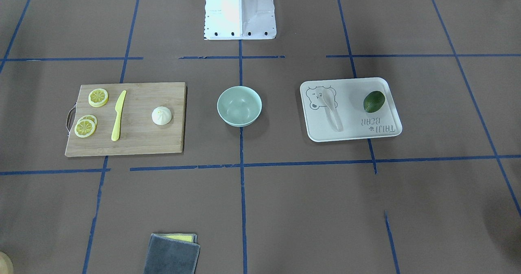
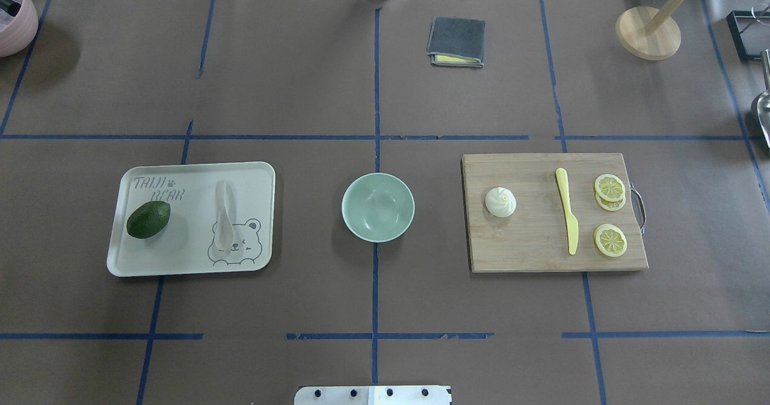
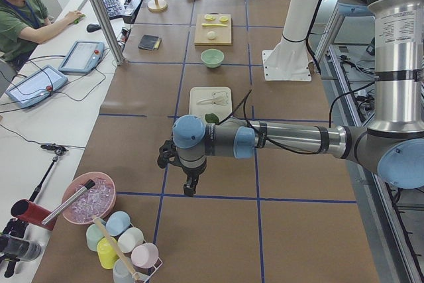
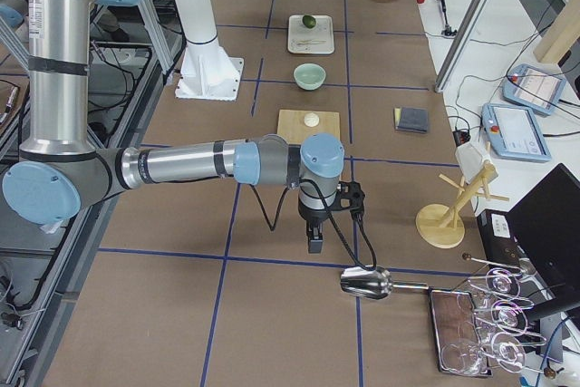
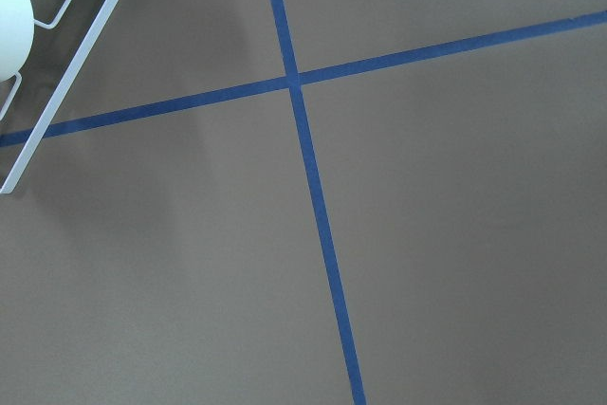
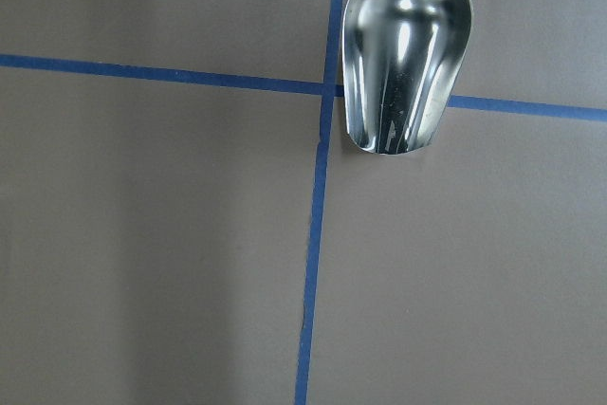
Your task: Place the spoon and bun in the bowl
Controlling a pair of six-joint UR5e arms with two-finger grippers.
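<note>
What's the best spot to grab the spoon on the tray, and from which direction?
Take the spoon by its handle, the end pointing away from the robot, coming straight down from above. It lies flat on the tray, so closing across the handle's narrow width looks surest; the scoop is wider and rounded. The avocado sits apart, out of the way.

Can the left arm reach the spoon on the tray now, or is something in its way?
Probably yes. The spoon lies uncovered on the tray, on that arm's side; the avocado sits apart from it.
</note>
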